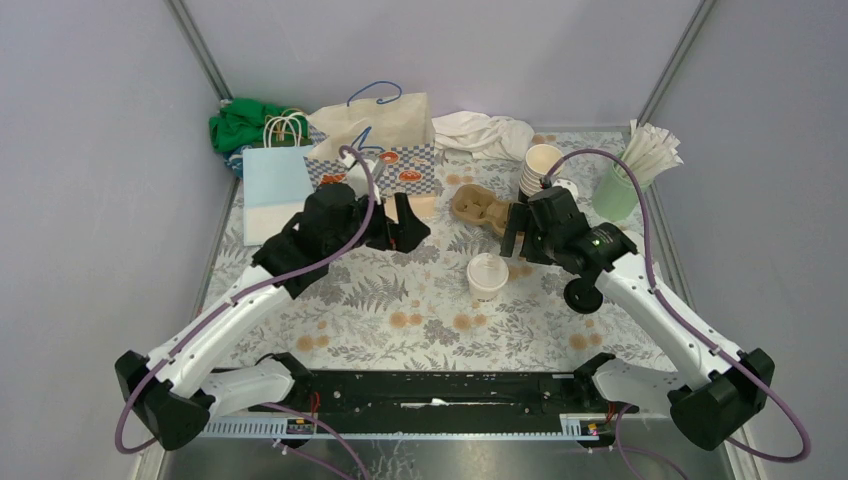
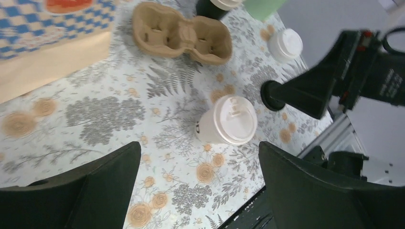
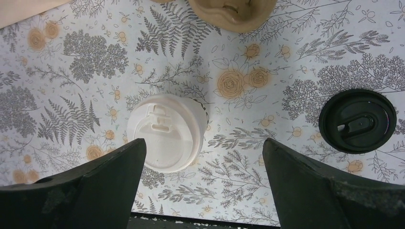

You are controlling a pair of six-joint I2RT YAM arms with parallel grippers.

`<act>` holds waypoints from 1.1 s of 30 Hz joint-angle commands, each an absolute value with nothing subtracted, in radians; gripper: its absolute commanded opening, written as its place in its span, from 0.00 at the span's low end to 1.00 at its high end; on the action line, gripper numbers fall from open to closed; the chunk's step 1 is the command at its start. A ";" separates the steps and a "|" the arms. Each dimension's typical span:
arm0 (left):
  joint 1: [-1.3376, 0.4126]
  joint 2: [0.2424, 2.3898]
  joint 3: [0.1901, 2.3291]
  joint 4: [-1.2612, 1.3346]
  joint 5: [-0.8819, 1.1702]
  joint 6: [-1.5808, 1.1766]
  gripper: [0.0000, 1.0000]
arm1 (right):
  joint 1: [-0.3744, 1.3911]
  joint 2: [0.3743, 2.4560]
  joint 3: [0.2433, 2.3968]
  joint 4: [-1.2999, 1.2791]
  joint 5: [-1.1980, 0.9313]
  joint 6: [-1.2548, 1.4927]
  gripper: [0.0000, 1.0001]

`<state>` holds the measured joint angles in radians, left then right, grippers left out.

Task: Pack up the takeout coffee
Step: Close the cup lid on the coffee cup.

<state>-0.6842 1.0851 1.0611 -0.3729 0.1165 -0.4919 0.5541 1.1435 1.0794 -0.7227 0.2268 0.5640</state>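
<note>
One takeout coffee cup point(image 1: 488, 275) with a white lid stands upright on the floral tablecloth, midway between the two arms. A stack of open paper cups point(image 1: 541, 168) stands at the back right. The brown pulp cup carrier point(image 1: 478, 207) lies empty behind the lidded cup. My left gripper point(image 1: 405, 222) hovers open to the cup's left, and in its wrist view the cup point(image 2: 229, 121) sits ahead of the open left gripper point(image 2: 199, 152). My right gripper point(image 1: 515, 235) is open above the cup's right side. The cup point(image 3: 167, 131) shows below the right gripper point(image 3: 203, 145), close to one finger, untouched.
A patterned paper bag point(image 1: 375, 140) and a light blue bag point(image 1: 275, 185) stand at the back left, green cloth point(image 1: 245, 122) behind them. A mint tumbler of straws point(image 1: 615, 190) is at the back right. A black lid point(image 1: 583, 296) and a white lid point(image 2: 285, 45) lie loose.
</note>
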 commanded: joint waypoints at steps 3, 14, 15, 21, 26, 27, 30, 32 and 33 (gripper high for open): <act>-0.575 1.044 1.181 -0.544 0.012 -0.425 0.99 | 0.564 1.143 1.112 -0.751 0.187 0.593 1.00; -0.346 1.049 1.352 -0.649 -0.039 -0.351 0.98 | 0.624 1.193 1.108 -0.704 0.174 0.633 0.79; -0.325 1.059 1.371 -0.653 -0.039 -0.348 0.98 | 0.625 1.195 1.103 -0.701 0.179 0.634 0.76; -0.223 1.124 1.455 -0.655 -0.054 -0.319 0.94 | 0.624 1.232 1.095 -0.702 0.188 0.607 0.66; -0.154 1.186 1.501 -0.628 -0.030 -0.324 0.74 | 0.624 1.223 1.056 -0.662 0.166 0.571 0.69; -0.143 1.203 1.507 -0.615 -0.025 -0.329 0.71 | 0.624 1.216 1.045 -0.650 0.153 0.555 0.71; -0.116 1.262 1.531 -0.583 -0.006 -0.335 0.64 | 0.624 1.168 1.000 -0.607 0.142 0.509 0.74; -0.109 1.314 1.560 -0.579 0.015 -0.316 0.64 | 0.625 1.135 0.980 -0.598 0.151 0.482 0.73; -0.109 1.340 1.580 -0.580 0.032 -0.296 0.65 | 0.625 1.119 0.975 -0.600 0.158 0.474 0.72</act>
